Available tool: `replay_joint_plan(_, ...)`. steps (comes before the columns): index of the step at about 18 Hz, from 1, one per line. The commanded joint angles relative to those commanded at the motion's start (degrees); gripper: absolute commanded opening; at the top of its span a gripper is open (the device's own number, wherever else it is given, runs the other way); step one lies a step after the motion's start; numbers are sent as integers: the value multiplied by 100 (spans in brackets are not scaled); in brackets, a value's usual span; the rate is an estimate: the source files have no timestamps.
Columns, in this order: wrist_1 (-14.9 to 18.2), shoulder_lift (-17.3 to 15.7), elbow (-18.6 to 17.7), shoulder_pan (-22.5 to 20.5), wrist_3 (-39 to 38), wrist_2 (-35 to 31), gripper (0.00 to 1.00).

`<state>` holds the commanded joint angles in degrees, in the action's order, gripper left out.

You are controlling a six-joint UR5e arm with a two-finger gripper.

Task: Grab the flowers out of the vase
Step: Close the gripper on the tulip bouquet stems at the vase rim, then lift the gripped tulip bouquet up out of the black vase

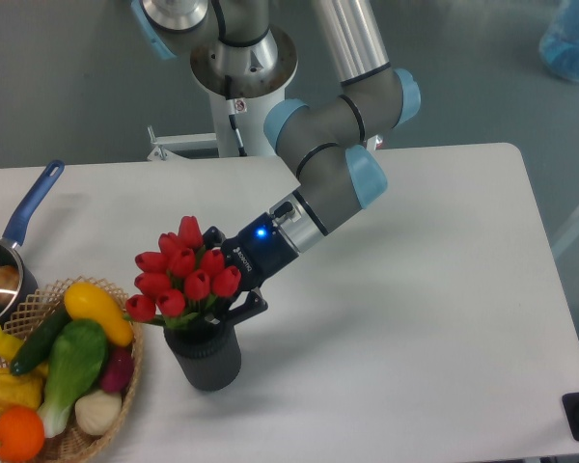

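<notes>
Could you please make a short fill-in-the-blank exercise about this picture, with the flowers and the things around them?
1. The flowers stand in a dark grey ____.
2. The tulip buds are ____ in colour.
3. The wicker basket of vegetables lies on the table at the picture's ____ side of the vase.
4. The pan's handle is ____.

Missing words: vase; red; left; blue
</notes>
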<state>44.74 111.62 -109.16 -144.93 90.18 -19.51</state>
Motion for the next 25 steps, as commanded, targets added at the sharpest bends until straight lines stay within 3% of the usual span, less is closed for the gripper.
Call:
replay_joint_plan(4,0,0,-9,0,-9,9,43)
replay_joint_plan(22,0,-35,-62,-79,-26,395,43)
replay_joint_plan(25,0,-105,0,-123,-315,483,43)
